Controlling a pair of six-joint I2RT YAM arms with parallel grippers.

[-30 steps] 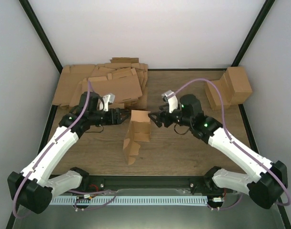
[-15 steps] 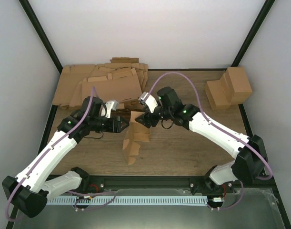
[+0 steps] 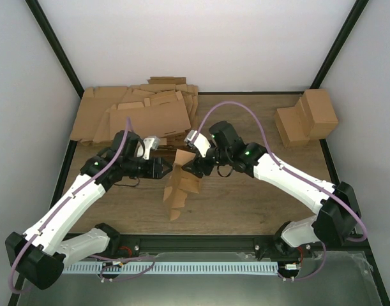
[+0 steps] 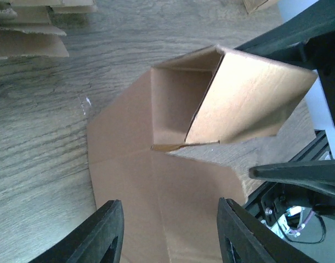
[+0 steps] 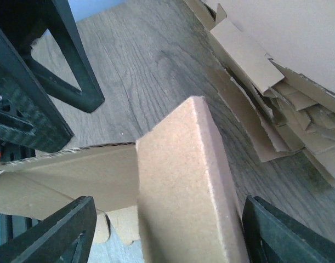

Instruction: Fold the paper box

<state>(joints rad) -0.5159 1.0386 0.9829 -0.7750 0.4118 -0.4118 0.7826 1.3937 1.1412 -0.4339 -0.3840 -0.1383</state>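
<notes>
The paper box (image 3: 179, 183) is a half-folded brown cardboard piece standing mid-table, one end raised into an open-sided shell (image 4: 222, 101) and a flat panel (image 4: 156, 203) lying toward the near edge. My left gripper (image 3: 165, 169) is against its left side, open, its fingers (image 4: 104, 235) in front of the flat panel without touching it. My right gripper (image 3: 193, 167) comes in from the right, also open. Its fingertips (image 5: 63, 235) stand on either side of the raised panel (image 5: 181, 192), with gaps on both sides.
A heap of flat cardboard sheets (image 3: 140, 113) lies at the back left, its edges showing in the right wrist view (image 5: 277, 98). Finished brown boxes (image 3: 307, 116) stand at the back right. A black rail (image 3: 201, 245) runs along the near edge.
The left gripper has shifted toward the near edge, and the right has closed in on the box. The right arm swung left toward its top, the left jaws narrowed, and the box leaned slightly left.
</notes>
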